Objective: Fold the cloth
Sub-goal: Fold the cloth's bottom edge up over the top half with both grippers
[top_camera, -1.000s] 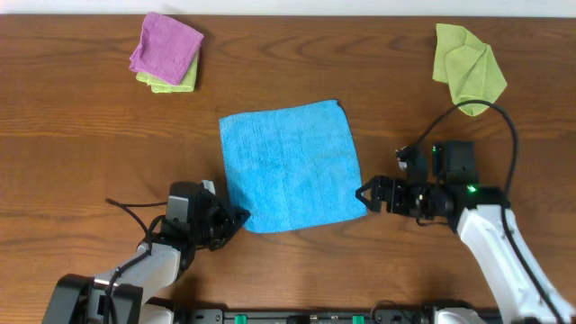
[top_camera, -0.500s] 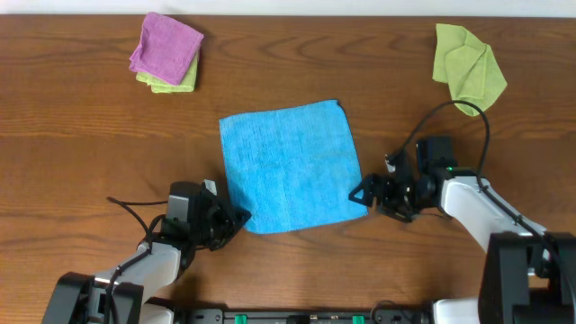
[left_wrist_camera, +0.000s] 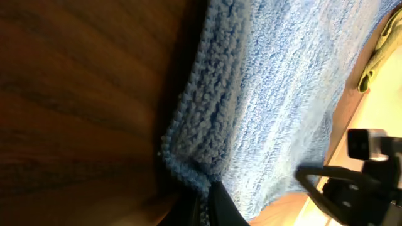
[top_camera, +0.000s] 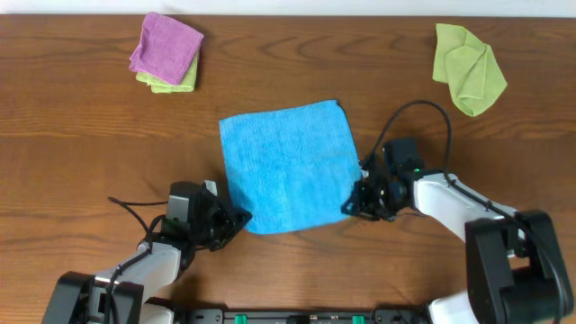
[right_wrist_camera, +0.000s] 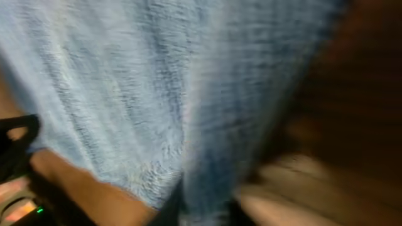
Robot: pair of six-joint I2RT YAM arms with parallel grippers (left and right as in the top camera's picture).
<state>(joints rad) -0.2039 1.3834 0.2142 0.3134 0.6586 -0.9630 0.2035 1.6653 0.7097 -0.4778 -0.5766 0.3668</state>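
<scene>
The left gripper (top_camera: 236, 219) is shut; its tips are set at the 7 o'clock corner of the cloth (top_camera: 286, 162), which is seen bunched there in the left wrist view. Jaw state on the right gripper (top_camera: 351, 205) cannot be told, as its wrist view is blurred; its tips are at the 4 o'clock corner. The cloth is laid flat at the centre of the table (top_camera: 81, 144). A purple cloth (top_camera: 166, 47) is seen at 10 o'clock and a light green cloth (top_camera: 466, 65) at 2 o'clock.
</scene>
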